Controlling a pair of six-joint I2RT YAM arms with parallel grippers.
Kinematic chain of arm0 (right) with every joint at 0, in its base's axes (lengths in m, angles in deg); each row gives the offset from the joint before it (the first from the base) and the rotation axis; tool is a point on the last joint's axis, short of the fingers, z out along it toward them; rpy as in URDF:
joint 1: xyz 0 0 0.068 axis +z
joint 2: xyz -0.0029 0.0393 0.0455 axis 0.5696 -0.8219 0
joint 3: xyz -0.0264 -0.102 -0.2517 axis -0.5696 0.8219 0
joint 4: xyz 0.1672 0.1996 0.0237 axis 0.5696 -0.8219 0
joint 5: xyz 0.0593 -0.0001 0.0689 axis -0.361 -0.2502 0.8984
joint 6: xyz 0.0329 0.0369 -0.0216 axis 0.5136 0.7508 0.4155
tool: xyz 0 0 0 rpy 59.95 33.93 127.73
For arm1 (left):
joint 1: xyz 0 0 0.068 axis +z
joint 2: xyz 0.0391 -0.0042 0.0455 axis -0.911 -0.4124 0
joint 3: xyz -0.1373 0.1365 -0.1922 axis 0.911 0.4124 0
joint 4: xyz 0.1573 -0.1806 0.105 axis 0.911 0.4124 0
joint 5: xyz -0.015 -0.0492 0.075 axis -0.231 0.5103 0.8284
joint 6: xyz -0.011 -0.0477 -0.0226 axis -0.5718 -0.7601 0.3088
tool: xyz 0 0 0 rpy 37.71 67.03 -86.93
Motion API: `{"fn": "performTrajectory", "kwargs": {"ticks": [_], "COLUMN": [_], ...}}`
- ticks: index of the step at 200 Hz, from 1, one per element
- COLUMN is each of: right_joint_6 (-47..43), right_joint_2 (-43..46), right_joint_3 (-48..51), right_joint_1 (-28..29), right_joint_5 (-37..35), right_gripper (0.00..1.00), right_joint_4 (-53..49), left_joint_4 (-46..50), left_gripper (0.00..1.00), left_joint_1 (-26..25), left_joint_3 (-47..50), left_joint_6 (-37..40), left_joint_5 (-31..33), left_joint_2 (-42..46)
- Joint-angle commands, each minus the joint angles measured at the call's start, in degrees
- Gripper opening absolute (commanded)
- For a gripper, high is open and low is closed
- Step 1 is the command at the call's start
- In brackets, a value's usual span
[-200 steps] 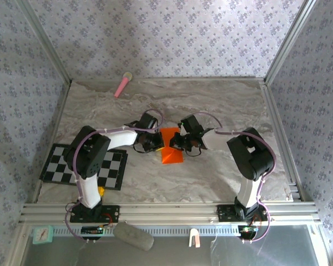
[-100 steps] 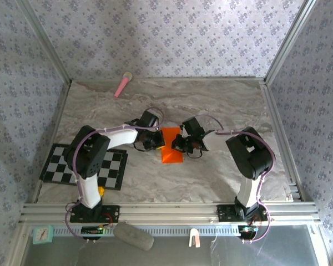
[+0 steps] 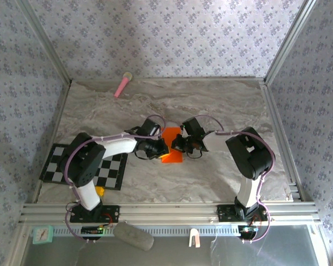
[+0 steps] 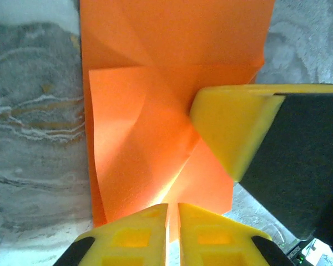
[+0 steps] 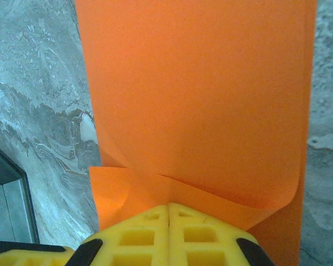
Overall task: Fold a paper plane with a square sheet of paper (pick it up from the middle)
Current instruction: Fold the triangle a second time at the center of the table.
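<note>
**Two claws meet on orange paper at mid-table**

The creased orange paper (image 3: 172, 146) lies on the marble table (image 3: 227, 100) between the left claw (image 3: 161, 148) and the right claw (image 3: 177, 143). From above, a pink stick (image 3: 122, 84) and a checkered mat (image 3: 83, 166) sit well apart from it. The left wrist view shows diagonal creases and that claw's fingers (image 4: 133, 233) nearly together on the paper's edge. The right wrist view shows its fingers (image 5: 205, 235) pressed together on a curled fold.

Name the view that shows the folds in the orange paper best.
Left wrist: the paper is close, its creases and overlapping flaps sharp. Right wrist shows one plain face with a curled near edge; top external shows a small orange patch.
</note>
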Motion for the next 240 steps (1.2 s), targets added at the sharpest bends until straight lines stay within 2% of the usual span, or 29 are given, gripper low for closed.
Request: {"fn": "performTrajectory", "kwargs": {"ticks": [1,45,126,240], "right_joint_6": [0.5,0.6,0.7,-0.1], "right_joint_2": [-3.5,-3.8,-4.5,-4.3], "right_joint_3": [2.2,2.0,1.7,1.8], "right_joint_1": [-0.3,-0.1,-0.2,-0.5], "right_joint_5": [-4.2,-4.1,-4.1,-4.3], "right_gripper": [0.01,0.01,0.01,0.01], "right_joint_4": [-5.3,-5.6,-6.2,-7.3], "left_joint_4": [-1.7,0.0,4.6,3.7], "left_gripper": [0.14,0.15,0.13,0.11], "left_joint_1": [-0.3,-1.0,-1.6,-1.6], "left_joint_3": [-0.2,-2.3,-3.1,0.5], "left_joint_6": [-1.2,0.4,3.2,2.7], "left_joint_5": [-1.6,-2.4,1.1,2.8], "left_joint_2": [-0.3,-1.8,-3.7,-3.2]}}
